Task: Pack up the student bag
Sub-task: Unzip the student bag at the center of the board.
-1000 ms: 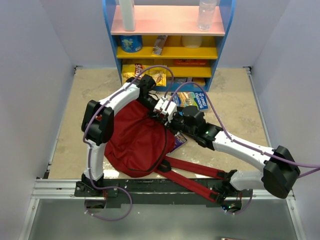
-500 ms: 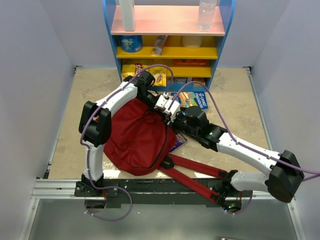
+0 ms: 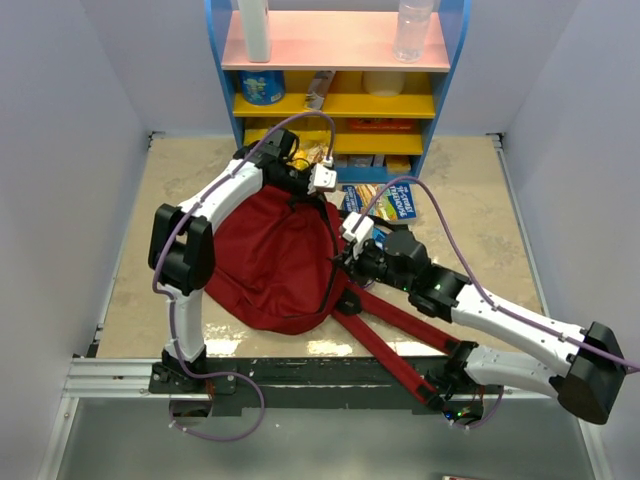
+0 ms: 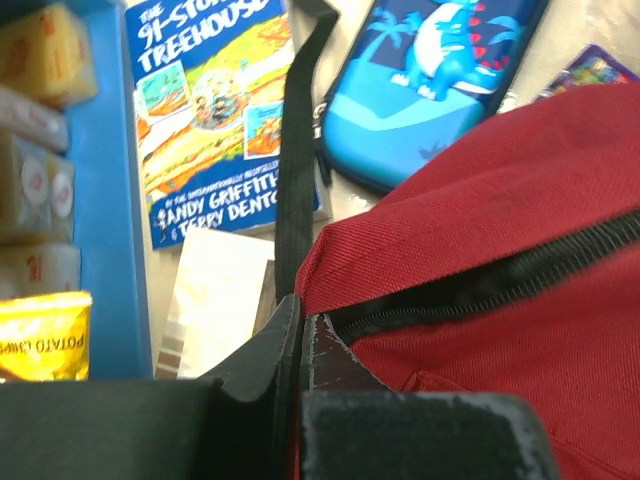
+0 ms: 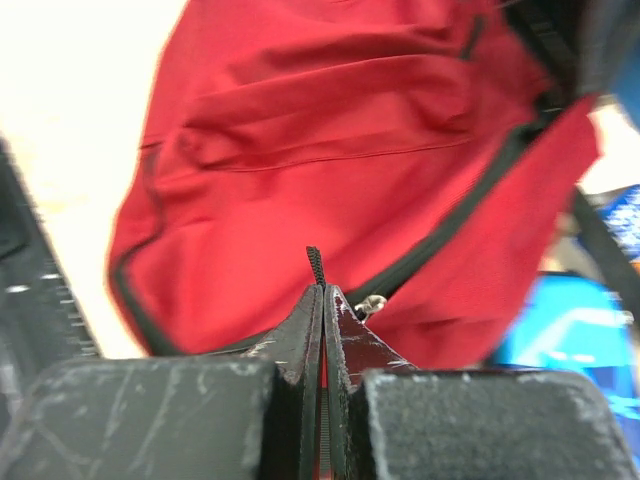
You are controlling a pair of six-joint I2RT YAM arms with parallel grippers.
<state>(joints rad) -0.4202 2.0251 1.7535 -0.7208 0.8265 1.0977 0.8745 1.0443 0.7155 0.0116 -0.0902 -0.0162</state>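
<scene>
1. A beige speckled bench (image 3: 170, 200) fills a white-walled cell. A blue shelf unit (image 3: 338, 104) with yellow boards stands at its far edge, holding snacks and bottles.
2. The student bag (image 3: 265, 265), dark red and slumped, lies on the bench left of centre, between the two arms, with its top towards the shelf unit.
3. Its long red shoulder straps (image 3: 400, 322) trail over the bench to the near right edge, beside the right arm.
4. The left fingers (image 4: 262, 352) are pressed together at the bag's far rim, pinching where a black webbing strap (image 4: 298, 150) meets the red fabric.
5. The right fingers (image 5: 300, 325) are clamped tight at the bag's right side, with a thin black zip tab (image 5: 314, 262) poking out between the tips.
6. A blue picture book (image 4: 215, 120) lies flat just beyond the bag, beside the shelf unit's blue wall. The webbing crosses its edge.
7. A blue dinosaur pencil case (image 4: 430, 90) lies next to the book, just beyond the bag.
8. A small metal zip slider (image 5: 370, 303) sits on the black zip line, just right of the right fingertips.
</scene>
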